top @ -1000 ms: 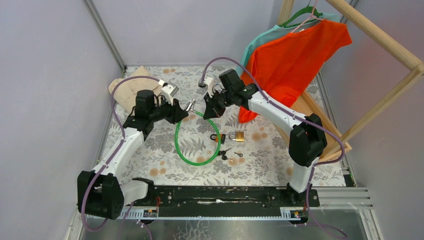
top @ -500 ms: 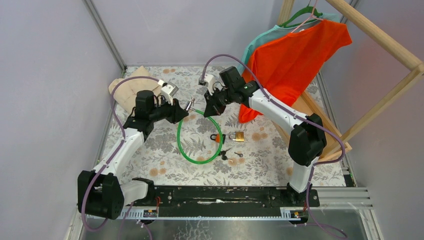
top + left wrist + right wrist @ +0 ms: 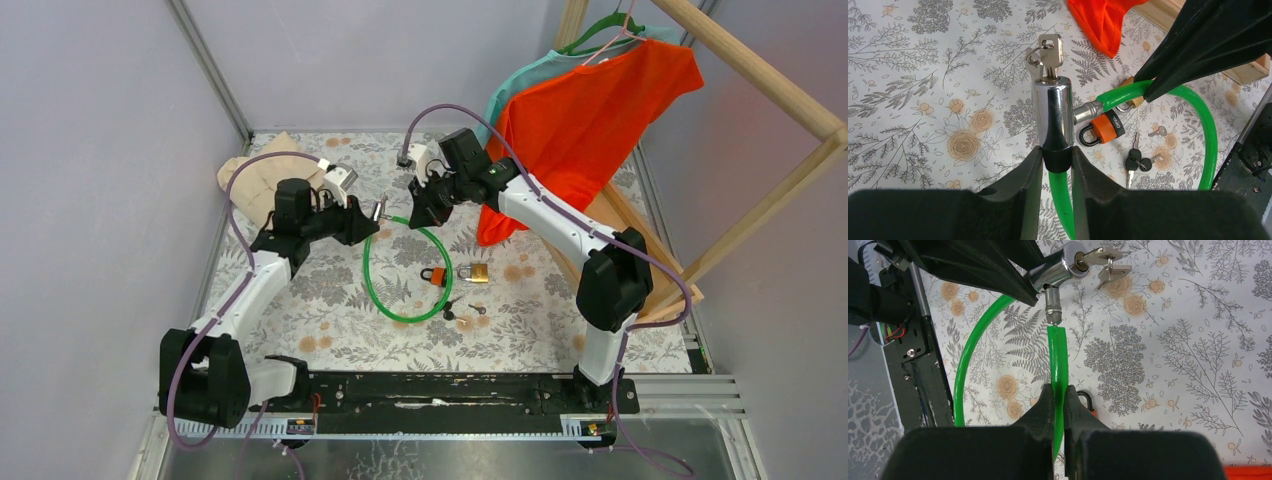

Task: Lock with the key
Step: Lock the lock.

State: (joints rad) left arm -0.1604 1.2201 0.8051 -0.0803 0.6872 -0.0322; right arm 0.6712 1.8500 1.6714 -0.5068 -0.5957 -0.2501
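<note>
A green cable lock [image 3: 410, 300] loops over the floral table. My left gripper [image 3: 1056, 159] is shut on the black collar at the base of its chrome lock cylinder [image 3: 1052, 112], which has a key [image 3: 1049, 55] with a spare on a ring sticking out of its end. My right gripper [image 3: 1058, 395] is shut on the green cable's free end [image 3: 1058, 352], whose metal pin [image 3: 1052, 307] sits in the side of the cylinder [image 3: 1058, 267]. In the top view the two grippers, left [image 3: 372, 218] and right [image 3: 418, 212], meet above the table's middle.
An orange padlock lies inside the loop's right edge, loose black-headed keys [image 3: 455, 309] at that edge and a brass padlock right of the loop. An orange shirt [image 3: 590, 110] hangs on a wooden rack [image 3: 760, 85] at the right. A beige cloth [image 3: 262, 178] lies at the back left.
The right gripper has moved the cable slightly back, its end still at the cylinder in the left gripper; the green loop has shifted slightly right and back.
</note>
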